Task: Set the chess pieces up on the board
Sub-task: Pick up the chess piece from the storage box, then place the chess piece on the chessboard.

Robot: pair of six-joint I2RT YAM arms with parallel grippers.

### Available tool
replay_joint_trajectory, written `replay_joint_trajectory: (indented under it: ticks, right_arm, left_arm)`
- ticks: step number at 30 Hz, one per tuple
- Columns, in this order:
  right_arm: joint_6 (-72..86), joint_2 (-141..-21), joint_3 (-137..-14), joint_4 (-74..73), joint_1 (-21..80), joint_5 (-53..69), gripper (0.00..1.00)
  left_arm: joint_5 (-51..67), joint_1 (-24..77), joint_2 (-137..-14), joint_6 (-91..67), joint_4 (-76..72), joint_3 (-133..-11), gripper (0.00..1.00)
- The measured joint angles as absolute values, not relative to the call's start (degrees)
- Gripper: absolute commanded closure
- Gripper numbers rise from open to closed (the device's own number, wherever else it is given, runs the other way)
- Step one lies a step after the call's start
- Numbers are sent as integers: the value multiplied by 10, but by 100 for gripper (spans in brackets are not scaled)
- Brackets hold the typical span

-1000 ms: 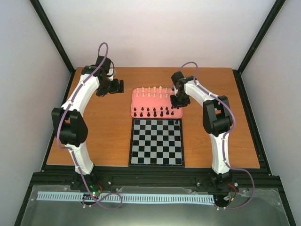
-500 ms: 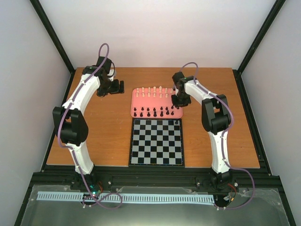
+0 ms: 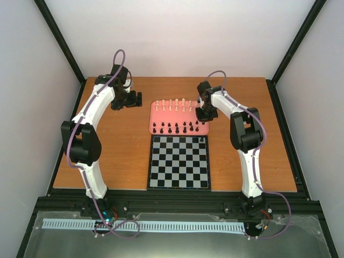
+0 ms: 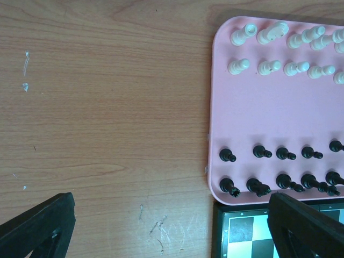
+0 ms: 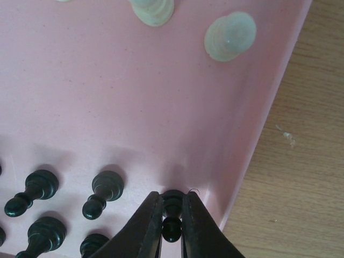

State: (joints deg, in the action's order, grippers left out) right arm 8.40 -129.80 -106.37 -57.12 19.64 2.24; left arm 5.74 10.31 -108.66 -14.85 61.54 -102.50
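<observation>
1. The right hand is now closing on a black pawn beside the pink tray's right edge.
2. The left hand hangs spread above the brown wooden desk, which pale walls enclose.
3. The pawn stands upright, its long axis vertical. The board lies against the tray's near side.

Salmon-pink rounded tray is set on the wood-grain tabletop, near the far edge and roughly centred left to right. White specks and fine scratches are seen on the bare wood left of the tray. A black frame rail and a white slotted strip are mounted beyond the near edge.
</observation>
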Motion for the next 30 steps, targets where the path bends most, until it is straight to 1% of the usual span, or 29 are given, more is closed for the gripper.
replay_joint_trajectory:
  ticks: [4, 16, 22, 26, 30]
  right_arm:
    - [81, -1298, -1064, -572, 196, 24, 97]
    - [84, -1287, -1063, -583, 198, 36, 97]
    - [95, -1193, -1023, -592, 216, 40, 97]
    - [102, -1123, -972, -594, 245, 53, 97]
    - [108, -1094, -915, -591, 270, 65, 97]
  left_arm:
    - [58, 103, -1087, -149, 615, -1025, 0]
    - [58, 103, -1087, -149, 615, -1025, 0]
    - [58, 103, -1087, -149, 615, -1025, 0]
    - [59, 103, -1087, -149, 615, -1025, 0]
    - [60, 103, -1087, -149, 615, -1025, 0]
